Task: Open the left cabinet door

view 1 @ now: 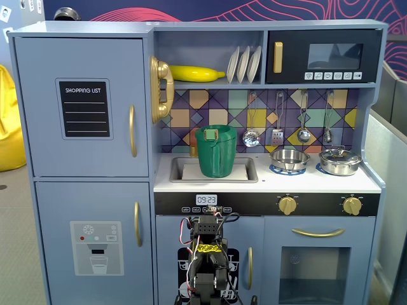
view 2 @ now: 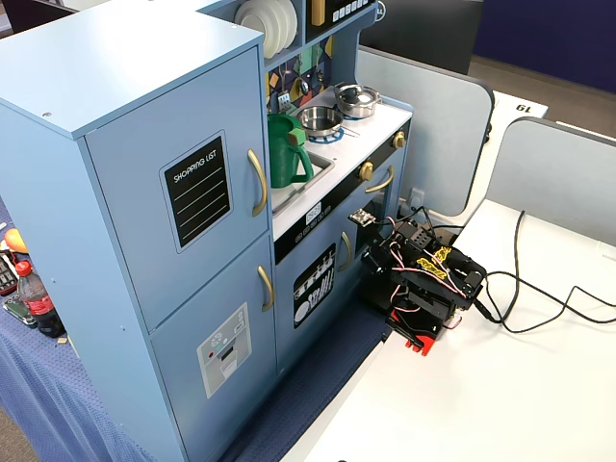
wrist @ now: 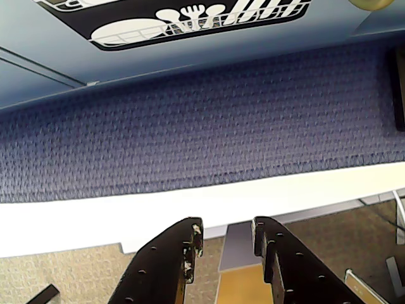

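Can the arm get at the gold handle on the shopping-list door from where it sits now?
Probably yes: nothing blocks the gold handle, but the folded arm sits low, off to the right, gripper aimed at the floor.

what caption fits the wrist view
Open gripper over the white table edge, facing blue mat and dish door.

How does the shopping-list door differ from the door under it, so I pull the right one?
The shopping-list door sits on top and carries a black chalkboard panel; the lower door carries a grey water-dispenser panel. The upper door's handle is in its lower half; the lower door's handle is near its top. Both are blue-grey, closed, with gold handles on the right edge in this fixed view. The gripper is low, touching neither.
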Controlling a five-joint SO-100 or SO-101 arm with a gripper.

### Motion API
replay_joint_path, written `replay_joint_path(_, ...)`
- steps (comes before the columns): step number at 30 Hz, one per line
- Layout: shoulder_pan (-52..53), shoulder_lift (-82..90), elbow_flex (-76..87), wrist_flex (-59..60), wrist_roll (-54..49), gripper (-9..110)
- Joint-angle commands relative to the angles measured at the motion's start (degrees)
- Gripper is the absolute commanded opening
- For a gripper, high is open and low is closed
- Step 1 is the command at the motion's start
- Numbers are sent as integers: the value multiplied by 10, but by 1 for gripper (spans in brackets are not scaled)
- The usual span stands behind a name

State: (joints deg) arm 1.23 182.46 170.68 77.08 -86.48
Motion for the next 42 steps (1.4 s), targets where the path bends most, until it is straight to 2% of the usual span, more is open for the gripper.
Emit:
replay_joint_path(1, 11, -3, 11, 107, -18, 0)
replay_joint_path(13, 8, -3, 11, 104, -19, 0)
replay_joint_path(18, -42, -5, -21, -78, 59, 1)
replay_joint_path(26, -225, -158, -266, -410, -55, 6)
replay_joint_path(31, -296, -292, -445, -477, -61, 13)
replay_joint_path(35, -340, -357, -517, -553, -70, 15)
replay_joint_path(42, -347, -439, -607, -581, -82, 17)
